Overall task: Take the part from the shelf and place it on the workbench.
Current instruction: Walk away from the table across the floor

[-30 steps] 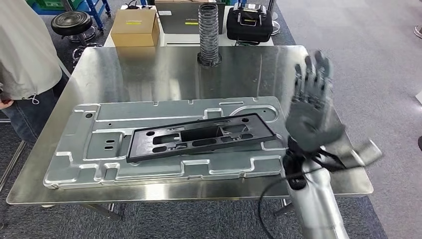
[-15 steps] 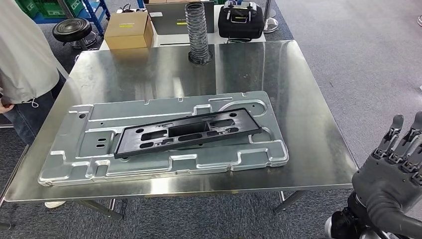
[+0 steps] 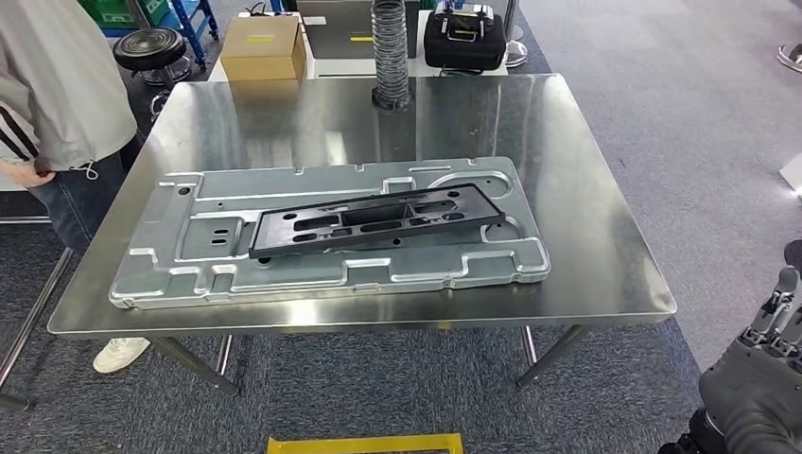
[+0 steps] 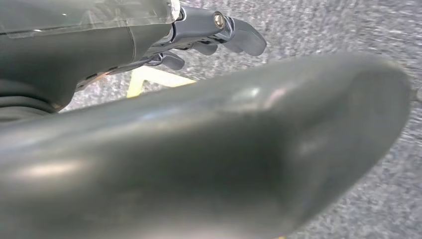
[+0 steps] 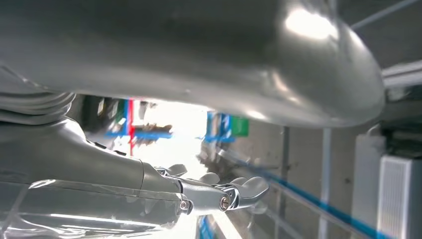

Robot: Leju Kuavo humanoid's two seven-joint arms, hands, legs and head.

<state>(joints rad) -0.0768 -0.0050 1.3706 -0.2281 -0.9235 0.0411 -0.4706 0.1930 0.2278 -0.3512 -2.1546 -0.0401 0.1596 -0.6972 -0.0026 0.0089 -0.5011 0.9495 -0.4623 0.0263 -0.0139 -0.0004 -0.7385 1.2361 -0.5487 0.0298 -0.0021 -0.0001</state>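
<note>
Black part [image 3: 374, 221] lies on the steel workbench [image 3: 586, 236]; right hand [image 3: 761, 383] hangs apart, fingers spread, empty.

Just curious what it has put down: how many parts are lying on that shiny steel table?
2: a large silver metal panel flat on the table, and a black frame lying on top of it.

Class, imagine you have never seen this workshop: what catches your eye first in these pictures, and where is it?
First, the long black part lying aslant on a big stamped metal panel in the middle of the shiny steel table. Next, the robot's right hand, empty at the lower right off the table, and a person standing at the left.
</note>
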